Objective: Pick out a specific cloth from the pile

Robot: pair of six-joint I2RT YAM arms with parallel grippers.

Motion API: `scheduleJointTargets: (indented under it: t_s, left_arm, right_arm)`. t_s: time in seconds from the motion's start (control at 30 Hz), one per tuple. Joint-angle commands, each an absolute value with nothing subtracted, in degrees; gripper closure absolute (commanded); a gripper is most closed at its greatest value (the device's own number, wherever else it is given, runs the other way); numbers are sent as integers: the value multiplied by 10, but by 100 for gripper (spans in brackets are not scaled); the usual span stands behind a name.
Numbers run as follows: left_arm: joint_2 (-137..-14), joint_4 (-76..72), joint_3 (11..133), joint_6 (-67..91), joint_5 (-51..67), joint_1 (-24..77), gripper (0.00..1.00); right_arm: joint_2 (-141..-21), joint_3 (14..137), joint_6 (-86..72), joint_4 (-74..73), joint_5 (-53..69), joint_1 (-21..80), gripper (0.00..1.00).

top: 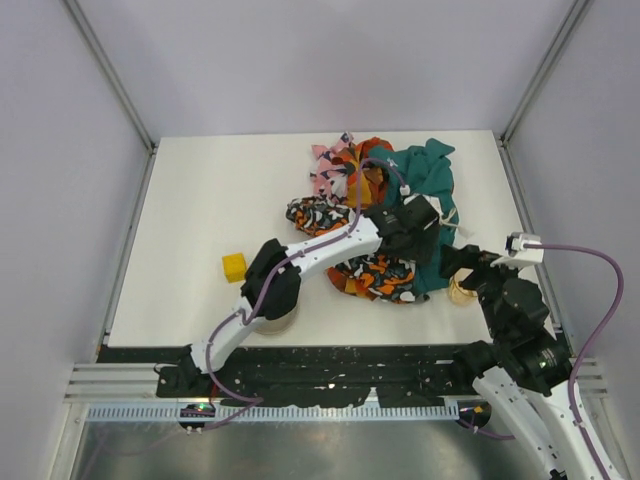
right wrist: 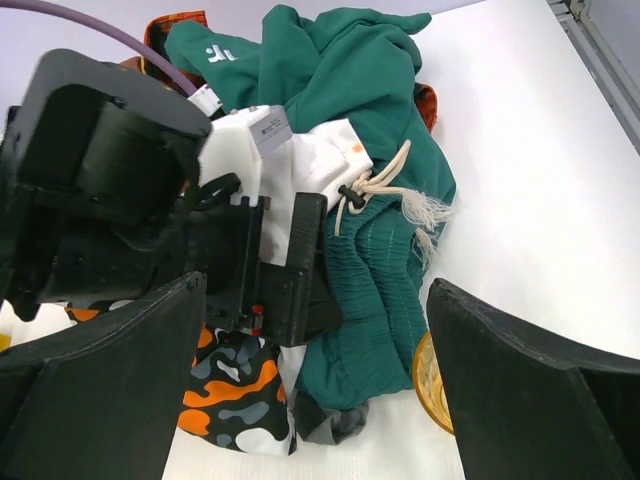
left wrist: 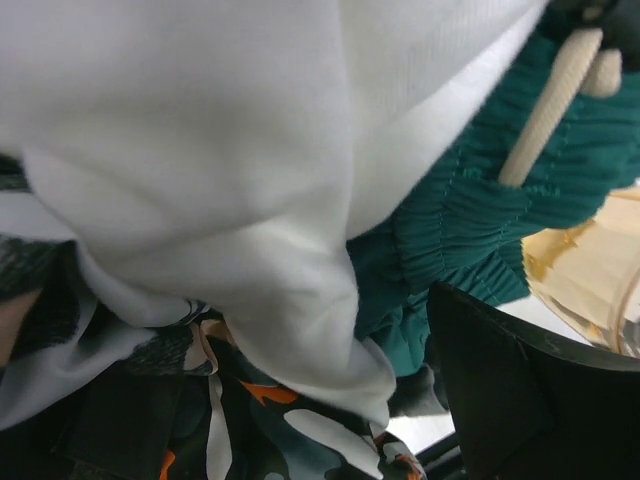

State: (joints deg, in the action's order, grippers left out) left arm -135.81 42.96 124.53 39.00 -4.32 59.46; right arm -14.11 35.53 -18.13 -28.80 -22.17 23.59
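White table [top: 220,200] carries a yellow block [top: 233,267] on the left and the pile [top: 375,215] right of middle. The left gripper [top: 418,228], jaws wide, is down against the white cloth [left wrist: 200,150]. The cloth [right wrist: 335,425] shows only a grey bit under the teal cloth [right wrist: 370,270], at its near end. The right gripper [top: 465,262] hovers wide and empty.

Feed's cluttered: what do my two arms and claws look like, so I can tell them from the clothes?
Left arm and right arm: white links, black joints, a purple cable along each. Claw fingers are broad black wedges.
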Motion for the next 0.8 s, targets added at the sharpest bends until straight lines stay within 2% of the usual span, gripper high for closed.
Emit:
scheduleJointTargets:
  t_s: [0.0, 0.17, 0.27, 0.33, 0.47, 0.57, 0.67, 0.77]
  left_arm:
    - [-1463, 624, 1324, 403, -122, 603, 0]
    - [-1469, 639, 1293, 403, -179, 615, 1]
    - [-1489, 671, 1308, 399, -204, 617, 13]
    - [-1495, 681, 1310, 387, -212, 617, 35]
    - [-1486, 683, 1324, 356, -191, 603, 100]
    - [-1417, 653, 1308, 324, -190, 588, 100]
    - [-1297, 581, 1244, 283, -184, 579, 100]
    - [-1170, 505, 1183, 259, -168, 557, 100]
  right_arm:
    - [-133, 352, -182, -268, -235, 236, 5]
    - [-134, 351, -184, -268, -240, 235, 5]
    - [-134, 351, -184, -268, -243, 236, 5]
    - [-133, 352, -184, -268, -244, 236, 5]
    - [-130, 352, -184, -270, -246, 236, 5]
    - [-131, 353, -183, -274, -248, 236, 5]
    - [-145, 355, -181, -278, -240, 236, 5]
    - [-188, 364, -164, -286, -180, 235, 3]
